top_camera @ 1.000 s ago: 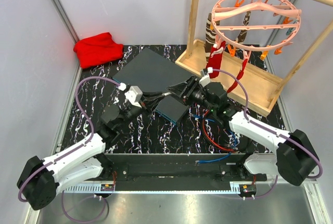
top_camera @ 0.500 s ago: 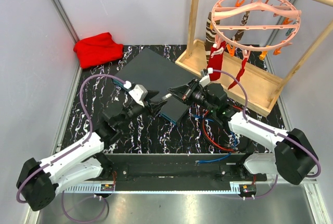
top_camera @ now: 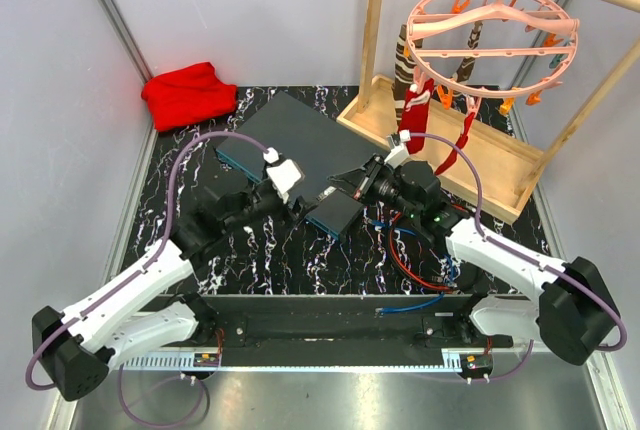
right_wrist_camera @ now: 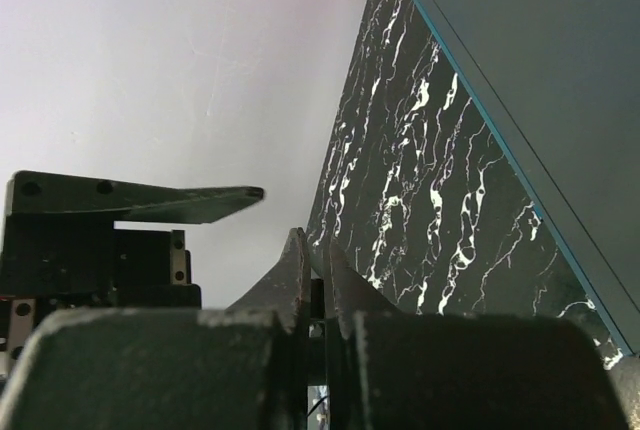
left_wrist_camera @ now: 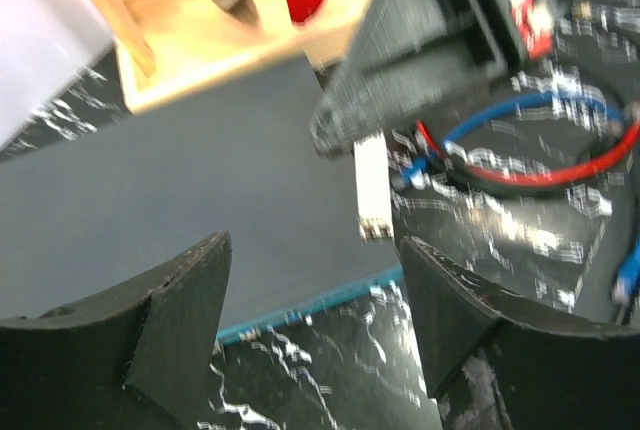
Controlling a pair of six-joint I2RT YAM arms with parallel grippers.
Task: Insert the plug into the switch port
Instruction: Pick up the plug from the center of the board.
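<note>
I hold the plug (left_wrist_camera: 373, 188) over the near right end of the switch (top_camera: 285, 130).
My right gripper (right_wrist_camera: 315, 250) is clamped on it; my left gripper (left_wrist_camera: 315, 270) stands wide apart, empty, near on the left.

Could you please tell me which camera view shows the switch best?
Top external: most of the switch shows, only its near end partly covered. Left wrist gives a blurred top and teal edge; right wrist, a broad part of the top and a teal edge.
</note>
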